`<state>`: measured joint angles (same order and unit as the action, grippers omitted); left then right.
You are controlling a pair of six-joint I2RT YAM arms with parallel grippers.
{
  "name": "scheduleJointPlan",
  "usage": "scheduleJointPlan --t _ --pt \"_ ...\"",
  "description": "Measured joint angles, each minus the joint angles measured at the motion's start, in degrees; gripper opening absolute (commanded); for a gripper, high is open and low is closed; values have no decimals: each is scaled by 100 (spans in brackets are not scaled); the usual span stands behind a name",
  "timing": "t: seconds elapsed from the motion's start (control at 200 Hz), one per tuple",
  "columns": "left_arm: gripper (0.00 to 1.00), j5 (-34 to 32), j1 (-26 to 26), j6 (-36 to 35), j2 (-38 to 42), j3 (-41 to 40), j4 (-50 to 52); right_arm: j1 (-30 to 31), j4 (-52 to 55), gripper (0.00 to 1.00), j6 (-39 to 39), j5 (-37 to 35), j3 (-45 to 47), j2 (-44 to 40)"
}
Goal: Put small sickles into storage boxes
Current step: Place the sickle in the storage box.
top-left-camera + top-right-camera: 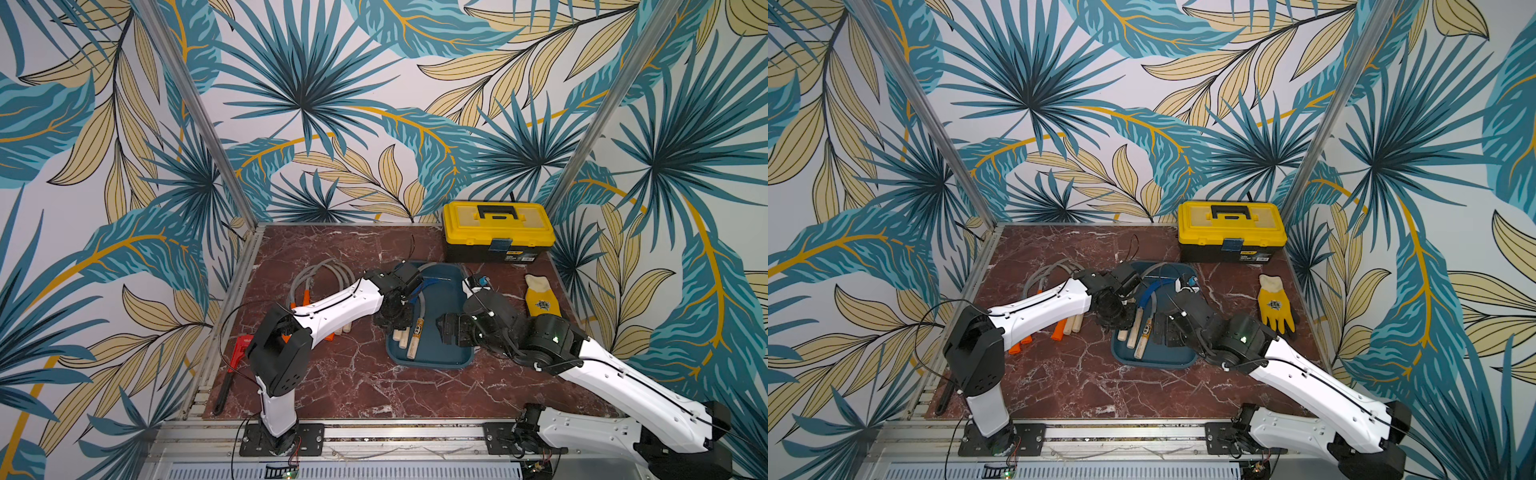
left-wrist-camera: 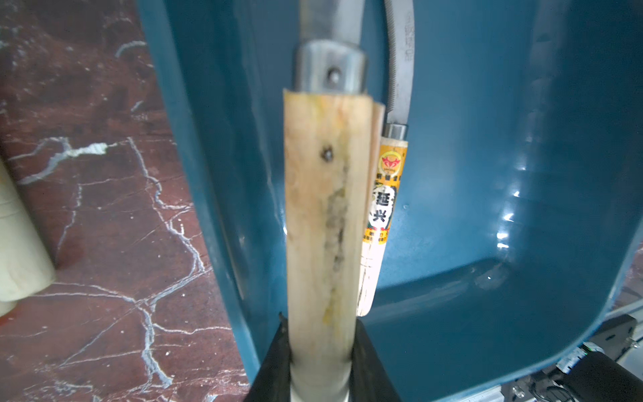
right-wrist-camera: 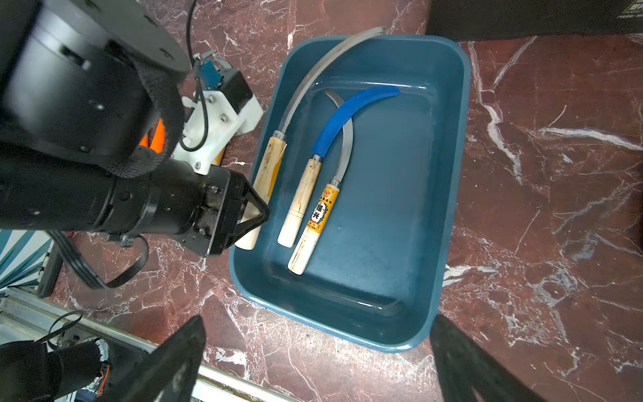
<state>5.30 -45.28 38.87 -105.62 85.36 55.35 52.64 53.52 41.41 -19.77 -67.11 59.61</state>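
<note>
left pincer (image 3: 260,214) clamped on pale-handled sickle (image 3: 266,163) over teal tray (image 3: 450,195), right pincer (image 3: 320,351) wide open, empty

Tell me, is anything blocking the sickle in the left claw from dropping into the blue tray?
Only the tray itself. The left gripper holds the wooden-handled sickle along its side wall, blade tip poking past the far rim, which might catch. The blue-bladed sickle and the labelled sickle lie close beside it.
</note>
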Motion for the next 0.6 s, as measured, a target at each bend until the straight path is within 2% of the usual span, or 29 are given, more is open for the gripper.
scheduleJointPlan --t 0.21,0.531,0.596 --pt "1 -11 0 -83 -422 164 2 0 57 99 17 -81 24 -4" --pt "13 7 37 -247 -922 444 0 0 59 100 15 -146 52 20" --pt "18 7 55 -273 -1012 479 -7 0 59 100 15 -151 81 31"
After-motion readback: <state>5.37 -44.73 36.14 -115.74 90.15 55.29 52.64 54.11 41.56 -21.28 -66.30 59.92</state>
